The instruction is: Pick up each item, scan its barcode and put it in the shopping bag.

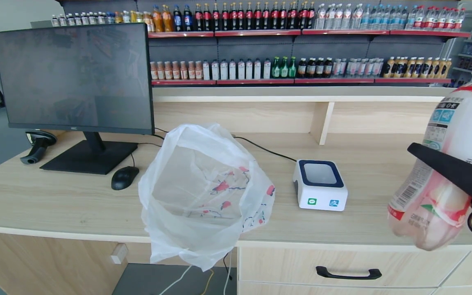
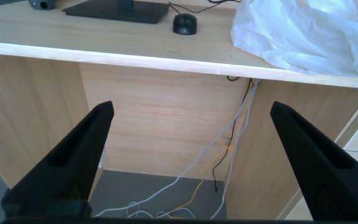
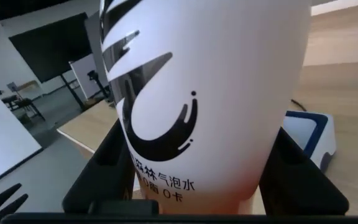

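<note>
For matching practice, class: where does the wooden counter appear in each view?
Head view: counter spans the middle, under bag and scanner.
Left wrist view: counter above the dangling cables, carrying mouse and bag.
Right wrist view: counter behind the bottle, under the scanner.
Shared landmarks: bag, scanner.

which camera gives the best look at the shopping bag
The head view: it shows the whole shopping bag on the counter, from its top to the part hanging over the front edge. The left wrist view catches just a piece at the counter edge. The right wrist view faces the held bottle instead.
</note>
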Available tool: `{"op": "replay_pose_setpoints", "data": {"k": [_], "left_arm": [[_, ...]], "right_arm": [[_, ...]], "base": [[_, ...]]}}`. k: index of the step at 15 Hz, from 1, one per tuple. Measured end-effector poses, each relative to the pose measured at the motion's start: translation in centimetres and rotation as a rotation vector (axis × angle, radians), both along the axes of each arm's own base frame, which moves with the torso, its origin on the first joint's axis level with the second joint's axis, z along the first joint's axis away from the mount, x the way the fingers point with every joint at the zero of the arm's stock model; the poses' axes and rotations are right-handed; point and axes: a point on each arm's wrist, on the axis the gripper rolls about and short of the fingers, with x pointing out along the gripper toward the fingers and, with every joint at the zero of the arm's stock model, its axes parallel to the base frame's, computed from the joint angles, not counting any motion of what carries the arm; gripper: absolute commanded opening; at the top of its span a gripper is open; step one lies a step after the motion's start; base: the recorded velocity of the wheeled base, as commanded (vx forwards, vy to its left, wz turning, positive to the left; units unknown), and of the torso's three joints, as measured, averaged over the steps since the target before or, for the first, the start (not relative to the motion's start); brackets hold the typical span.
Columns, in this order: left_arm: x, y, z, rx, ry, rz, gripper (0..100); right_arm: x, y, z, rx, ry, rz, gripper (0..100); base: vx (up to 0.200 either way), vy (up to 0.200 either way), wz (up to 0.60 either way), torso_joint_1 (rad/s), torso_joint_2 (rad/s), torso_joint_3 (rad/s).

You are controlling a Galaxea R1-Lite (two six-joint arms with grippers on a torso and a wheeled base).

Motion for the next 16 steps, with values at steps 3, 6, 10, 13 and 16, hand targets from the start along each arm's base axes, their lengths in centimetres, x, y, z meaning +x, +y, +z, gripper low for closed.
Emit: {"op": "replay_pose_setpoints", "data": {"k": [3, 6, 10, 13, 16], "left_arm": [[0.0, 0.0, 0.0, 0.0, 0.0, 0.0, 100], [0.0, 0.0, 0.0, 0.0, 0.0, 0.0, 100], [0.0, 0.0, 0.0, 0.0, 0.0, 0.0, 100], [0.0, 0.0, 0.0, 0.0, 0.0, 0.0, 100], [0.0, 0.0, 0.0, 0.0, 0.0, 0.0, 100]], "right_arm": [[-0.7, 1.3, 0.0, 0.097, 0.08, 0.147, 0], [-1.2, 2.2, 0.1, 0.176, 0.147, 0.249, 0], [-0.8, 3.3, 0.8, 0.329, 0.228, 0.336, 0], [-0.3, 4.1, 1.1, 0.452, 0.188, 0.406, 0], [-0.4, 5.2, 0.4, 0.568, 0.214, 0.516, 0]], "base": [[0.0, 0.0, 0.0, 0.0, 0.0, 0.0], [0.0, 0.0, 0.0, 0.0, 0.0, 0.0], [0.0, 0.0, 0.0, 0.0, 0.0, 0.0], [0.0, 0.0, 0.0, 0.0, 0.0, 0.0], [0.0, 0.0, 0.0, 0.0, 0.0, 0.0]]}}
